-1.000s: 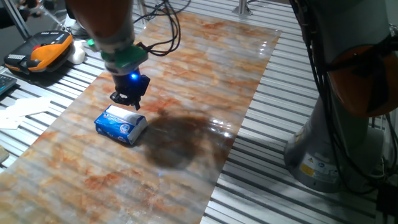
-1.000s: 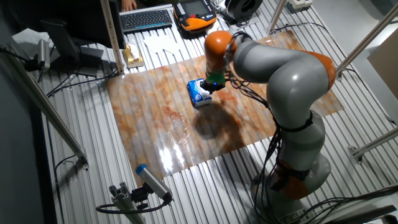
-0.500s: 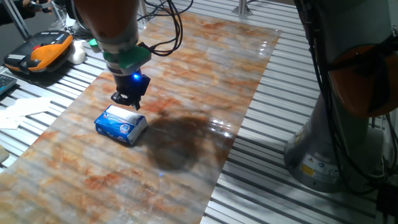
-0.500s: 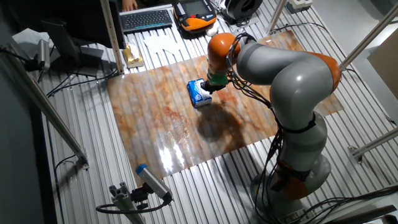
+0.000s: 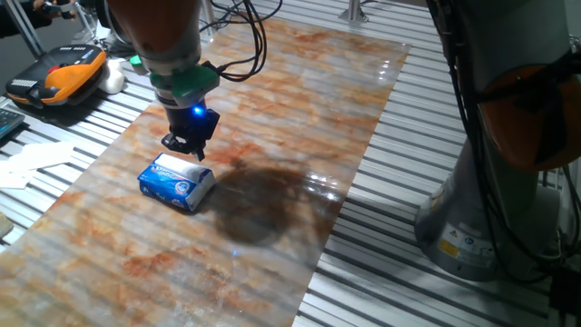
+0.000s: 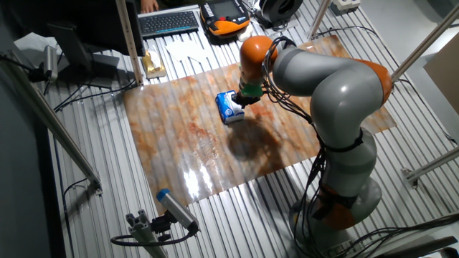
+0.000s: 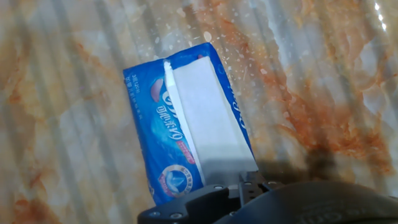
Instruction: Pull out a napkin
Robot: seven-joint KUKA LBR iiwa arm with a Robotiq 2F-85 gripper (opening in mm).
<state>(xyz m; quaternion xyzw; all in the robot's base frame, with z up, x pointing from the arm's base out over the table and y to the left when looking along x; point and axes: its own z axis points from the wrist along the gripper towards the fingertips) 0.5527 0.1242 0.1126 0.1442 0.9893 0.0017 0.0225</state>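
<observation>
The gripper [image 5: 186,145] is hovering over the pack [image 5: 176,181]; the fixed views show its white top [image 7: 208,127], also seen in the hand view. Whether the jaws are parted is unclear.

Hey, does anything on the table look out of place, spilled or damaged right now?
Nothing stands out. The tissue pack lies flat and intact on the marble board, roughly square with the board's edges, its white opening strip facing up. No napkin has come out yet. The hand sits just above one end of the pack. Nothing is spilled.
</observation>
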